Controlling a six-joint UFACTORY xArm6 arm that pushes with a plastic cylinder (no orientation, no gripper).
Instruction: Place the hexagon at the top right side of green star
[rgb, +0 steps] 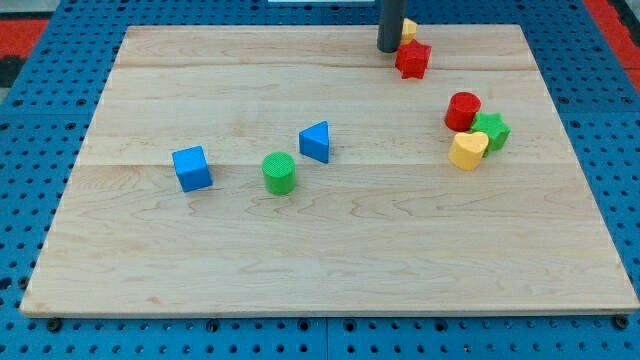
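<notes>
The yellow hexagon lies near the view's top edge, partly hidden behind my rod. My tip rests on the board just left of the hexagon and touches or nearly touches it. A red star sits right below the hexagon, just right of my tip. The green star lies lower at the view's right, packed against a red cylinder on its upper left and a yellow heart on its lower left.
A blue cube, a green cylinder and a blue triangle lie left of centre on the wooden board. Blue pegboard surrounds the board.
</notes>
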